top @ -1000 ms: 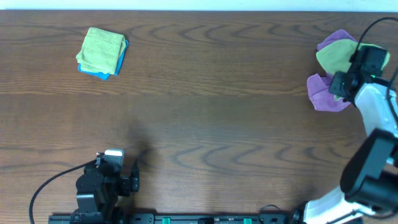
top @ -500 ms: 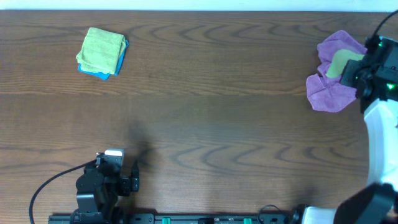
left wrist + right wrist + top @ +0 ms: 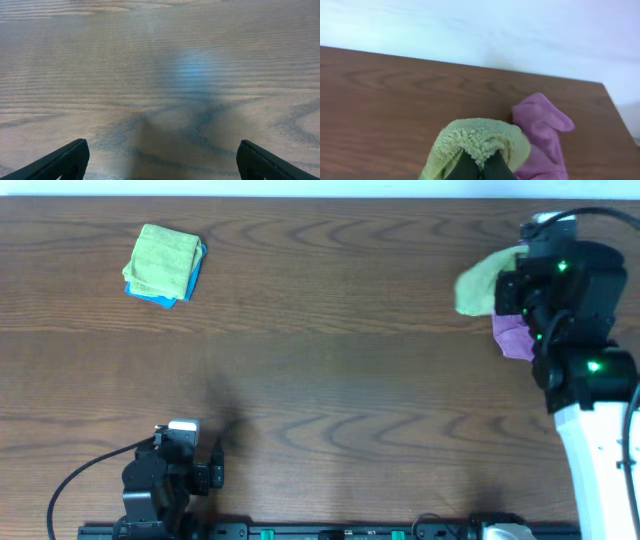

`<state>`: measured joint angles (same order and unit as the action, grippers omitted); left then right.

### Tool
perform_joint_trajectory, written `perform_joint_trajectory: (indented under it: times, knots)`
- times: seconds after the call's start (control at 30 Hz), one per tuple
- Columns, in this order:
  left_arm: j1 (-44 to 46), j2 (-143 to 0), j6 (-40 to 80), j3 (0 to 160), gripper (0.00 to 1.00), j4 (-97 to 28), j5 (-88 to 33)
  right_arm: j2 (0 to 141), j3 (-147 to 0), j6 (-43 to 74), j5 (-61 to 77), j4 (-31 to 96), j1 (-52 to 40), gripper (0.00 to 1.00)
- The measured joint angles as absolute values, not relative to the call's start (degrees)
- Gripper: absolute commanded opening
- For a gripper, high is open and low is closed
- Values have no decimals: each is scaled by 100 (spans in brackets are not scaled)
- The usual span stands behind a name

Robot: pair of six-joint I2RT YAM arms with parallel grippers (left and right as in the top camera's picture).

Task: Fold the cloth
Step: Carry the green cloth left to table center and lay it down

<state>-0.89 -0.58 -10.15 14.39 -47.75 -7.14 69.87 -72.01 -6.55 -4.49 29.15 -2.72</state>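
The green cloth (image 3: 477, 282) hangs pinched between the clenched fingers of the right gripper (image 3: 480, 169) at the table's (image 3: 330, 360) right end. A purple cloth (image 3: 510, 337) lies just beside it. A folded green-and-blue stack (image 3: 163, 264) sits far left. The left gripper (image 3: 162, 147) is spread and empty.

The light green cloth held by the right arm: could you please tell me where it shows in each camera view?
Overhead: the light green cloth is at the upper right, near the table's far edge.
Left wrist: not in it; only bare table shows.
Right wrist: the cloth is at bottom centre, pinched in the right gripper.
Shared landmark: the purple cloth right beside it, seen in the overhead and right wrist views.
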Motion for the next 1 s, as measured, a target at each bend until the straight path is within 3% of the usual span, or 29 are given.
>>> perform_joint_trajectory:
  times: [0.6, 0.8, 1.0]
  knots:
    - [-89, -58, -1015, 1439, 95, -4775, -714, 6925, -7201, 217, 596, 2718, -4023, 2]
    - [-89, -58, -1015, 1439, 95, -4775, -714, 7214, -7216, 718, 805, 2958, -4038, 2]
    - [-89, -56, -1015, 1439, 95, -4775, -714, 8235, -7216, 788, 829, 2783, -3321, 1]
